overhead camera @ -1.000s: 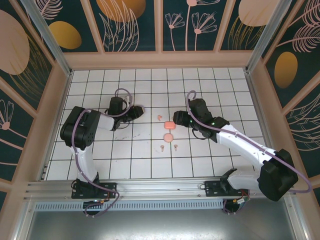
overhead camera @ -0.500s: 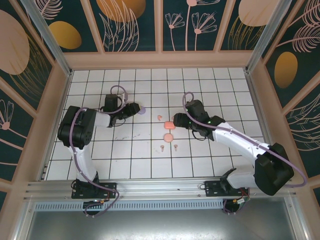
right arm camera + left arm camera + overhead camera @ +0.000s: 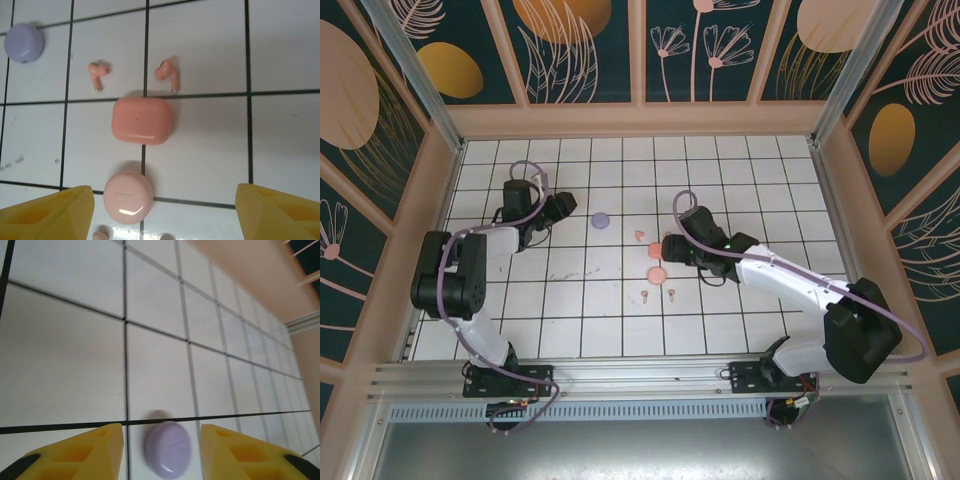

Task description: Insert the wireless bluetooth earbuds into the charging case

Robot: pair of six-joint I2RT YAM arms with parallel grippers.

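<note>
A lilac charging case [image 3: 168, 449] lies closed on the tiles beyond the yellow fingertips of my left gripper [image 3: 160, 432], which stands open. From above, the left gripper [image 3: 555, 208] sits left of that lilac case [image 3: 600, 220]. My right gripper [image 3: 165, 210] is open above the tiles, its fingertips [image 3: 55, 212] wide apart. Ahead of it lie a pale pink round case [image 3: 128, 196], a coral case [image 3: 142, 120] and two coral earbuds [image 3: 96, 73] [image 3: 168, 74]. Two pale pink earbuds [image 3: 644, 295] [image 3: 672, 293] lie nearer the bases.
All the cases are closed. The white tiled floor [image 3: 760, 180] is boxed in by wooden walls [image 3: 640, 118] at the back and both sides. Open tiles lie behind the cases and in front of the pale pink earbuds.
My left gripper has opened, let go of the lilac case and drawn back to the left, leaving the case on the tiles. My right gripper has opened wider and moved lower.
</note>
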